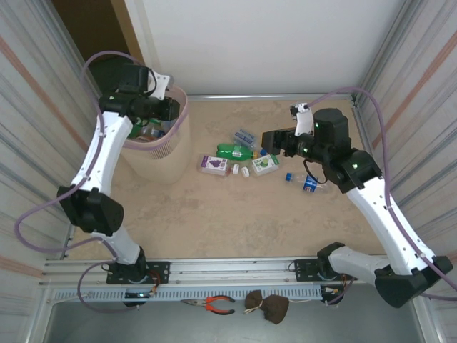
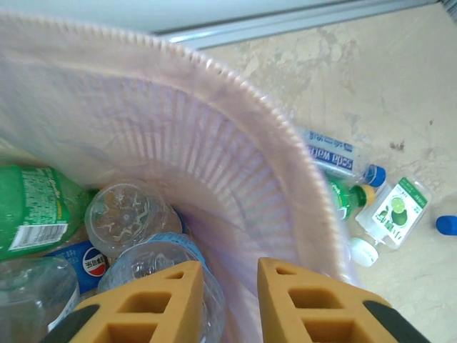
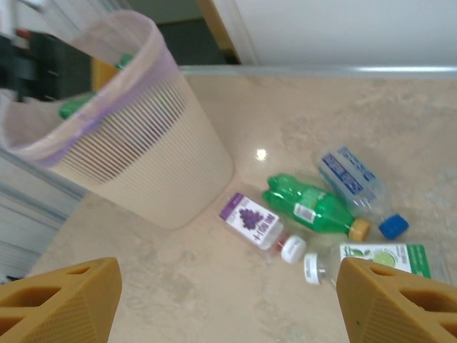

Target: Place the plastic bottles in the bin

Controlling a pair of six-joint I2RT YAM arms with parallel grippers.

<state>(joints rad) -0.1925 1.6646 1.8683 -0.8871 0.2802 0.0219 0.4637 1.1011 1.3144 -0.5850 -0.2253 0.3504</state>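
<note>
Bottle (image 1: 234, 151), green, crosswise, cap (image 1: 255, 153) rightward

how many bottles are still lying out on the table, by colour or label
green bottle: 1
clear bottle with blue label: 2
bottle with purple grape label: 1
bottle with lime label: 1
total: 5
</note>
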